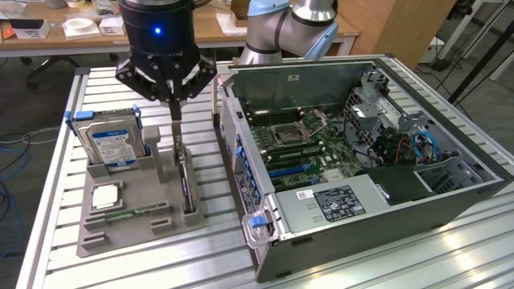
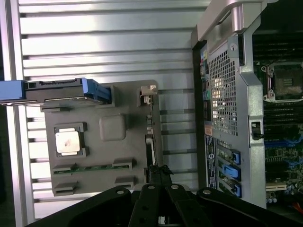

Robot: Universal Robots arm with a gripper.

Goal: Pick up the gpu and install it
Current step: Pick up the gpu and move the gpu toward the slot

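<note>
The gpu [image 1: 187, 186] is a thin dark card standing on edge in a slot of the grey holder tray [image 1: 129, 232], with its silvery bracket at the far end. My gripper [image 1: 174, 117] hangs over that bracket end, fingers pressed together and pointing straight down, with nothing between them. In the wrist view the gpu [image 2: 151, 137] runs as a narrow dark strip along the tray [image 2: 113, 127], and my gripper [image 2: 158, 171] shows its shut tips near one end of the card. The card rests seated in its slot.
On the same tray stand a silver hard drive [image 1: 112, 141] in a blue frame, a square processor [image 1: 105, 197] and a slim green memory stick [image 1: 132, 212]. The open computer case [image 1: 362, 150] lies at the exterior view's right, motherboard slots [image 1: 293, 171] exposed. A slatted metal table [image 1: 401, 265] carries everything.
</note>
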